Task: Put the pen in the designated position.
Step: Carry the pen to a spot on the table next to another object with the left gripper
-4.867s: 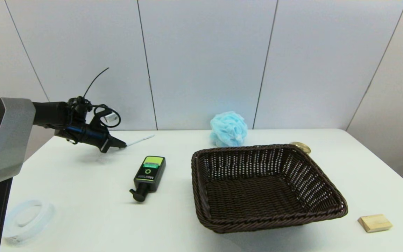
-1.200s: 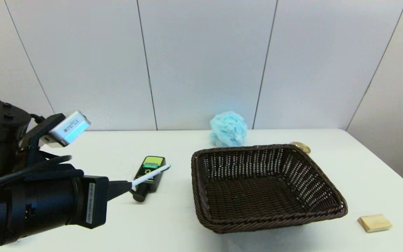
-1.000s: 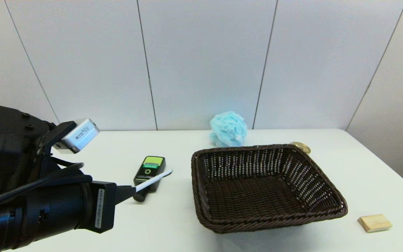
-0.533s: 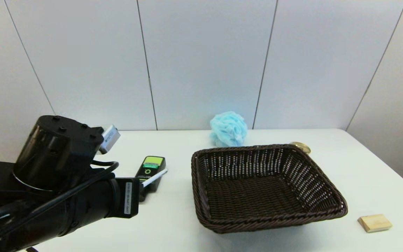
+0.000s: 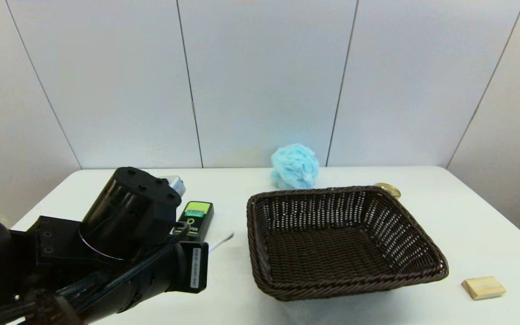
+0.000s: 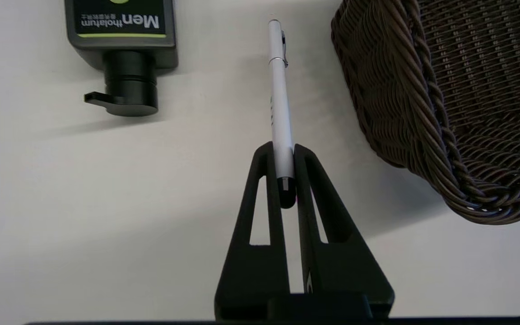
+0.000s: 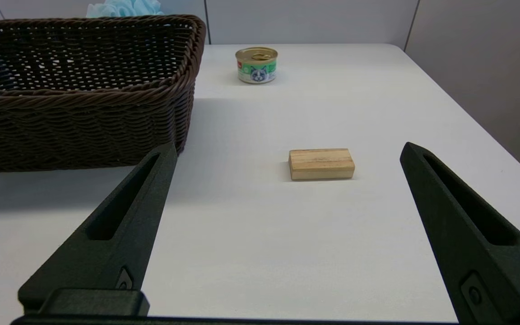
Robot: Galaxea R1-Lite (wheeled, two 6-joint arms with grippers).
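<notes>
The thin white pen (image 6: 279, 104) is clamped near its dark end between the two black fingers of my left gripper (image 6: 281, 151), which is shut on it. The pen hangs above the table between the black pump bottle (image 6: 122, 40) and the wicker basket (image 6: 427, 90). In the head view only the pen's free end (image 5: 222, 240) pokes out past my left arm's wrist (image 5: 142, 253), just left of the basket (image 5: 260, 253); the fingers are hidden there. My right gripper (image 7: 287, 151) stands open above the table near a wooden block (image 7: 321, 164).
The black bottle (image 5: 194, 219) lies left of the basket. A blue bath puff (image 5: 295, 166) sits at the back. A small can (image 7: 256, 65) stands behind the basket's right corner (image 5: 387, 189). The wooden block (image 5: 483, 287) lies at the front right.
My left arm has carried the pen from the back left of the table toward the front and right, over the bottle, to the gap beside the basket. The right arm has not moved.
</notes>
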